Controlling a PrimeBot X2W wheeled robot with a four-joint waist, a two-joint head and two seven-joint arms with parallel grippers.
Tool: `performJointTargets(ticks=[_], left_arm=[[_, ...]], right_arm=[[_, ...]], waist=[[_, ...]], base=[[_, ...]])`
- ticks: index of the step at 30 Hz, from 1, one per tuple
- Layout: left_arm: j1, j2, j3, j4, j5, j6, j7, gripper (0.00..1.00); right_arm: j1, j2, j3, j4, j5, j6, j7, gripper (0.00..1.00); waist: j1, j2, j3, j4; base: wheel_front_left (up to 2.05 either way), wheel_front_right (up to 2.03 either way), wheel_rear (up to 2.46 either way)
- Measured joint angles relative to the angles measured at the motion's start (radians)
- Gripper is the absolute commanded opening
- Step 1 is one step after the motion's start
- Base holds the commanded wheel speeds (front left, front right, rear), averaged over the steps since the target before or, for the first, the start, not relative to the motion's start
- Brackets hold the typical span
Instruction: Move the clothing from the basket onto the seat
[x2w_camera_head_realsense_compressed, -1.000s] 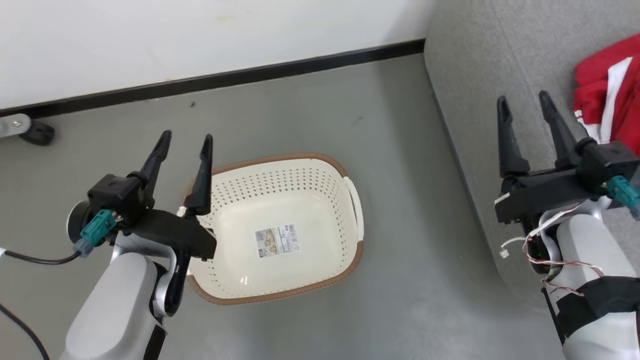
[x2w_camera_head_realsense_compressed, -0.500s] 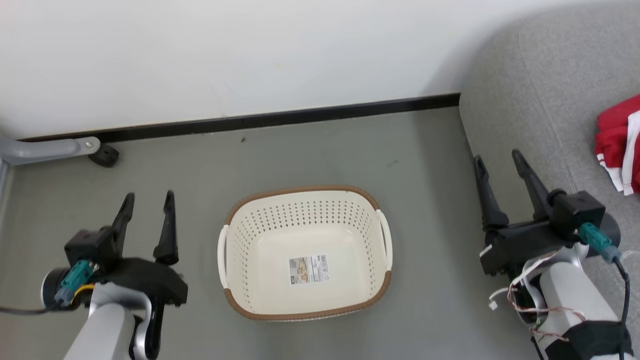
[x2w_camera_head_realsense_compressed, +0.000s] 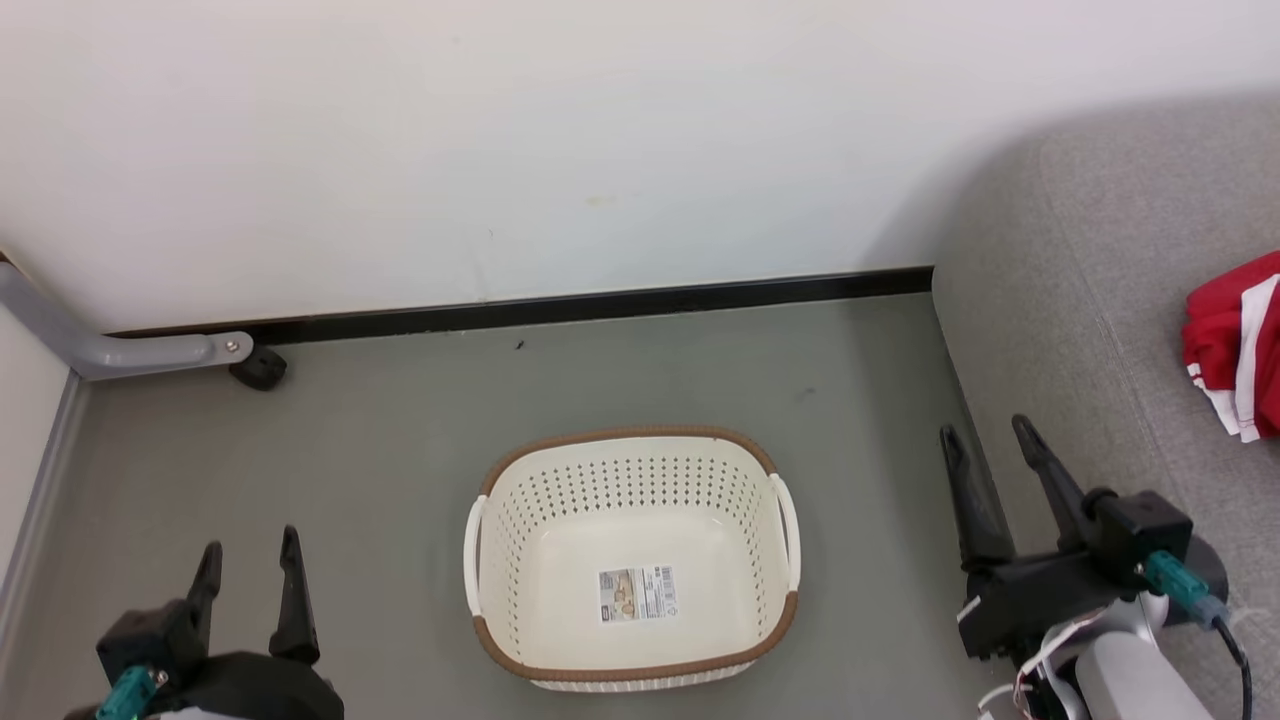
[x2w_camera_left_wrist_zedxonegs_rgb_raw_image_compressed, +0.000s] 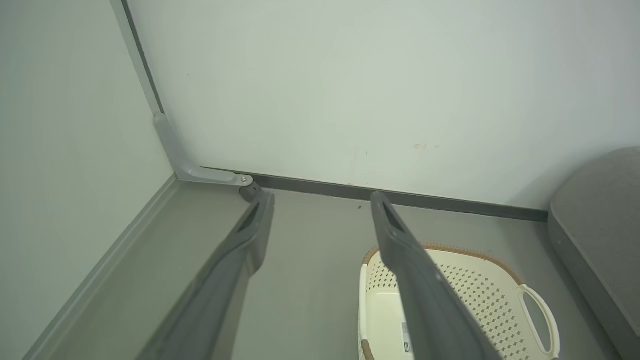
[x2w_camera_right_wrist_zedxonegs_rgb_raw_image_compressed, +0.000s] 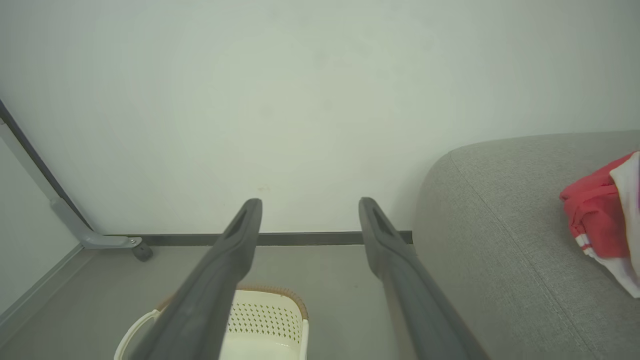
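Looking down at the basket sitting upright on the grey floor near the wall, paper sticker showing on its bare bottom. Can spot the clothing (red with white stripes, bunched up) over on the seat, well apart from the basket. Got the left gripper hanging low at the basket's left and the right gripper right by the seat's left edge. Both spread wide open, gripping nothing, fingers pointing toward the wall.
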Motion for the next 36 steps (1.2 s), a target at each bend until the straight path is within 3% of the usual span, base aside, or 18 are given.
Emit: performJointTargets(ticks=[17, 36], left_arm=[[0.163, -0.032, 0.064, -0.11, 0.039, 0.017, 0.0, 1.0], [0.246, -0.072, 0.112, -0.228, 0.102, 0.018, 0.0, 1.0]], right_arm=[[0.126, 0.013, 0.004, -0.054, 0.008, -0.036, 0.0, 1.0], [0.155, 0.016, 0.005, -0.061, 0.008, -0.069, 0.0, 1.0]], waist=[[0.0, 0.0001, -0.053, 0.009], [0.0, 0.0001, -0.073, 0.017]], base=[[0.0, 0.0, 0.0], [0.0, 0.0, 0.0]])
